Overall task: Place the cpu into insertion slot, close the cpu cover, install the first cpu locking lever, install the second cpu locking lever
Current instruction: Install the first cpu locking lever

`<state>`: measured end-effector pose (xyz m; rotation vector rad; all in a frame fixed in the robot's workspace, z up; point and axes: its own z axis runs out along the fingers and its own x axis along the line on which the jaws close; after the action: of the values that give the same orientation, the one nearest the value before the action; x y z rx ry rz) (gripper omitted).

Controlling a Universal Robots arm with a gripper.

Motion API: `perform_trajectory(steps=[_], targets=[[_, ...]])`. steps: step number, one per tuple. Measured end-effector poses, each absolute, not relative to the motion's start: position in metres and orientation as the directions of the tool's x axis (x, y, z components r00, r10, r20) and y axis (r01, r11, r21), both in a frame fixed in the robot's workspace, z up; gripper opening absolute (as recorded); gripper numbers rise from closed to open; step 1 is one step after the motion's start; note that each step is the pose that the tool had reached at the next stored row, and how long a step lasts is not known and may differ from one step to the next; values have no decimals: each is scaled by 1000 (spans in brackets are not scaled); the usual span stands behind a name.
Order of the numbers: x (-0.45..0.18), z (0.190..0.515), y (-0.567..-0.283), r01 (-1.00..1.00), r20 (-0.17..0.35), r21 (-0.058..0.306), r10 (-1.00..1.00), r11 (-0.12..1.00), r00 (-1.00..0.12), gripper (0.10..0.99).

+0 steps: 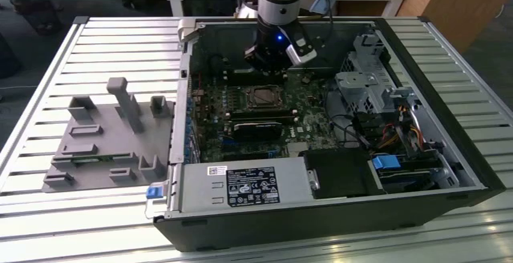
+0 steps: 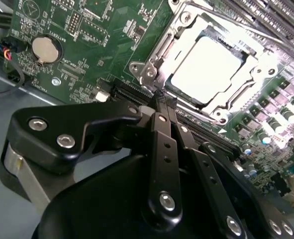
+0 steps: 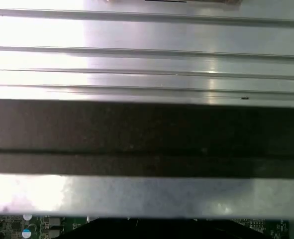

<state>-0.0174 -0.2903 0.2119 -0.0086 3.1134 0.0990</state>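
The open black computer case (image 1: 449, 173) lies on its side on the slatted metal table (image 1: 88, 47), and in it sits the green motherboard (image 1: 309, 104). The square socket near the board's middle holds the small flat silver-tan cpu (image 2: 205, 67), seated in its slot. The thin silvery metal cpu cover (image 2: 186, 22) lies flat around it, so the chip shows through the window. In the exterior view the socket (image 1: 262, 97) reads as a dark square just at 6 o'clock of the arm's wrist.

The black claw (image 2: 162, 97) hangs over the board at the socket's edge nearest the case's rear wall. Its fingers (image 2: 159, 130) are drawn together into a narrow point and hold nothing; the tips sit by a long black slot, just beside the socket's corner, and whether they touch the board cannot be told.

Room is tight: the case wall stands close at 12 o'clock of the claw, and metal drive cages (image 1: 364, 86) rise at 3 o'clock. A grey plastic fixture (image 1: 112, 143) rests on the table at 9 o'clock, right beside the case.

A round silver coin battery (image 2: 46, 48) lies on the board away from the socket. The locking levers can be made out along the socket's frame. The first wrist view gives blurred table slats, a dark band and a cut-off sliver of board.
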Motion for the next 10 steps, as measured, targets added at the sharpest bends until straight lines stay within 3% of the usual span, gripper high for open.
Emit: perform_trajectory(steps=[10], targets=[[-17,212,-293,-6,-27,64,-5,998,-1000,122]])
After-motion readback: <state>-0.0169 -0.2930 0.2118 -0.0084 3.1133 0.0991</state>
